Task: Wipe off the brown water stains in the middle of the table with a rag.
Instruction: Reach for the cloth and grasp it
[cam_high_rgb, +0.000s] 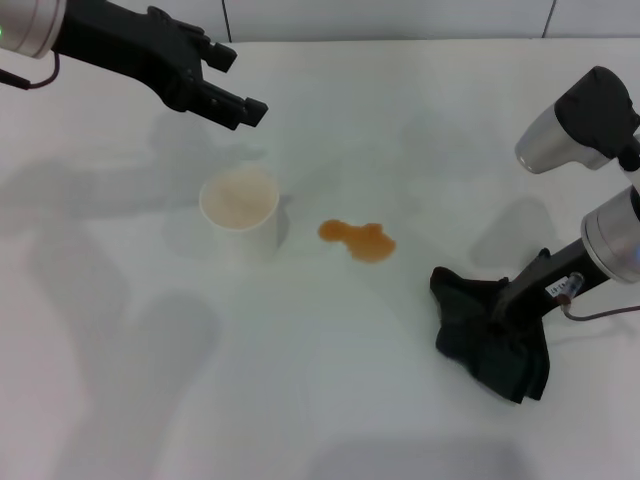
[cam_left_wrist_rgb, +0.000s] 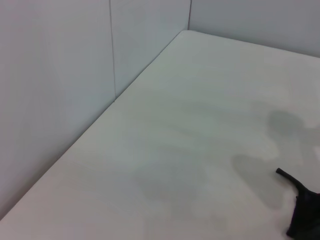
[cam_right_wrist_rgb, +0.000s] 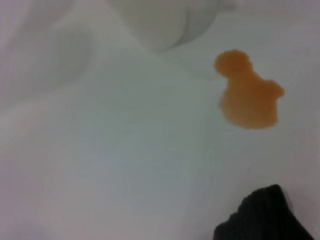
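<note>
The brown water stains (cam_high_rgb: 358, 239) form a small orange-brown blotch in the middle of the white table (cam_high_rgb: 330, 390), just right of a white paper cup (cam_high_rgb: 240, 205). The black rag (cam_high_rgb: 487, 338) lies crumpled at the right, apart from the stains. My right gripper (cam_high_rgb: 506, 300) is down in the rag's folds, closing on the rag. The right wrist view shows the stains (cam_right_wrist_rgb: 248, 97), the cup's base (cam_right_wrist_rgb: 160, 22) and a corner of the rag (cam_right_wrist_rgb: 265, 215). My left gripper (cam_high_rgb: 238, 84) is open and empty, held above the table behind the cup.
A grey wall (cam_left_wrist_rgb: 55, 75) runs along the table's back edge. The left wrist view shows bare tabletop (cam_left_wrist_rgb: 190, 125) and a black corner of the rag (cam_left_wrist_rgb: 306, 212). The cup stands close to the stains on their left.
</note>
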